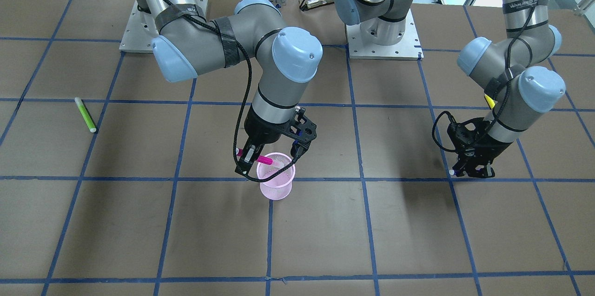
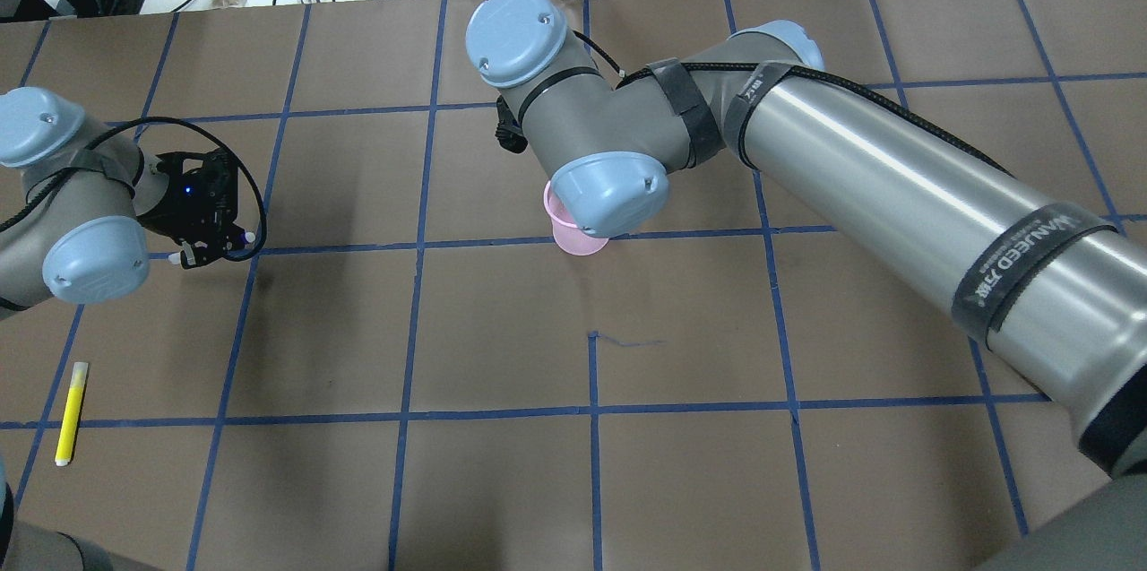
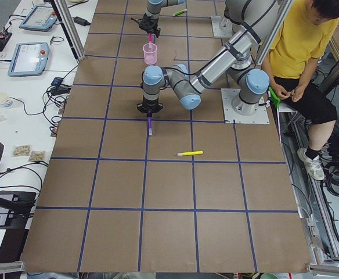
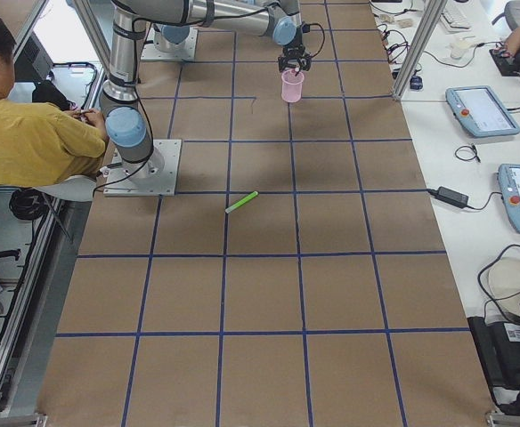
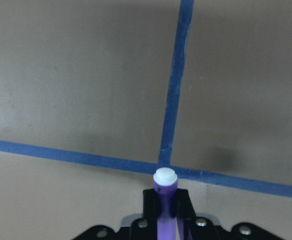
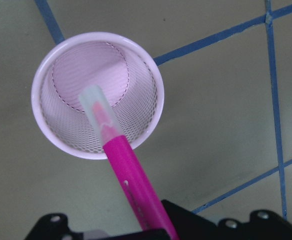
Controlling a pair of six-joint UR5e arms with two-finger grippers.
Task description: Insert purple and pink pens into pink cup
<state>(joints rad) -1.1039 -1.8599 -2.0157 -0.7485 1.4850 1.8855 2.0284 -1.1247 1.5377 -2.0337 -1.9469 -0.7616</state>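
Right tool (image 1: 253, 155) clamped on pink pen (image 6: 128, 175). The pen's axis is tilted, clear-capped tip pointing down at the mouth of the upright mesh cup (image 6: 157, 95). Left tool (image 1: 467, 170), well apart from cup, grips purple pen (image 5: 165, 200), white end tilted up.

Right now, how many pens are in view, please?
4. A pink pen in the right gripper over the pink mesh cup, a purple pen in the left gripper, a yellow pen and a green pen lying on the table. Others could be hidden.
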